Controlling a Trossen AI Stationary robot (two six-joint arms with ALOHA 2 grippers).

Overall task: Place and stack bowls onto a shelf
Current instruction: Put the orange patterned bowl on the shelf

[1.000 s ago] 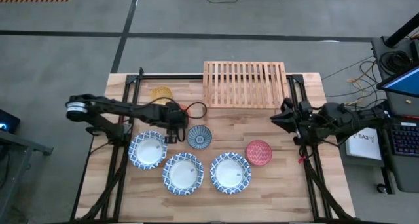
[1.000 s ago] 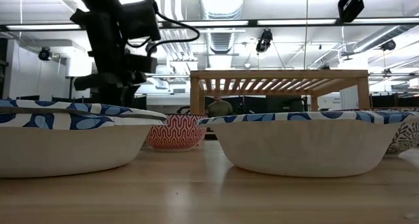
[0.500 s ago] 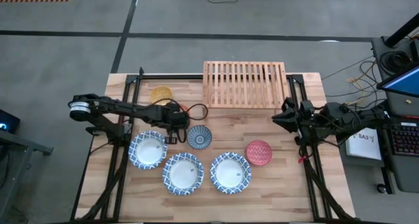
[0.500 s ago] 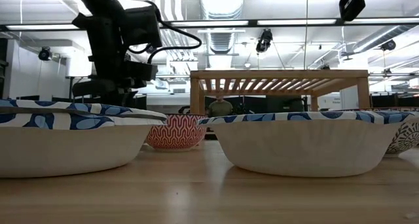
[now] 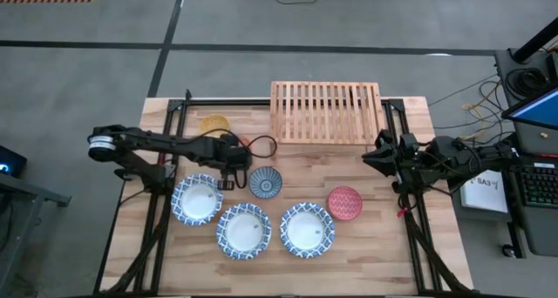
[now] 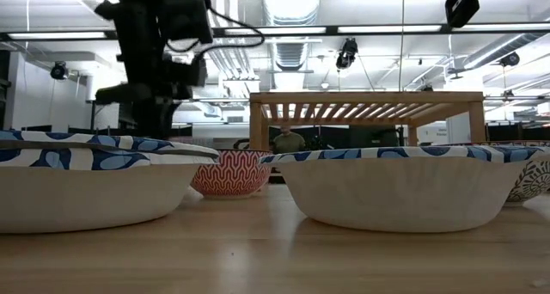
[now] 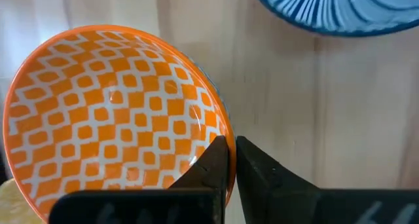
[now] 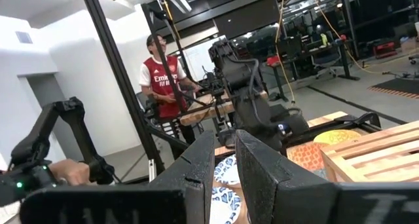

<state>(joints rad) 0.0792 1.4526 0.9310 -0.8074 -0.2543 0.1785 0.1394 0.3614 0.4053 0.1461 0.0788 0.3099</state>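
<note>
Seven bowls were in play, though no readable brand or label showed on any of them; the writing in view was a few large marks on a white sheet (image 5: 482,186) off the table's right side and "Emirates" on a person's shirt.

From above, three large blue-and-white bowls (image 5: 244,231) with empty white insides sat in a loose row along the near part of the wooden table (image 5: 366,246). A dark blue patterned bowl (image 5: 265,182) sat just behind them, and a red bowl (image 5: 344,202) lay to their right, also empty. A yellow bowl (image 5: 214,125) stood near the far left edge, partly hidden by the left arm. The slatted wooden shelf (image 5: 325,111) stood at the far middle of the table with nothing on it.

The left gripper (image 7: 231,160) was beside the dark blue bowl, its two fingers pinched on the rim of an orange checked bowl (image 7: 111,112), which was empty. In the high view this orange bowl was hidden beneath the gripper (image 5: 232,161).

The right gripper (image 5: 373,153) hovered above the table's right side, near the shelf's corner, its fingers close together and holding nothing.

At table height, two large bowls filled the foreground, cut off at the picture's edges, with the red bowl (image 6: 230,172) and shelf (image 6: 365,105) behind. A person in a red shirt (image 8: 161,76) stood in the room beyond.
</note>
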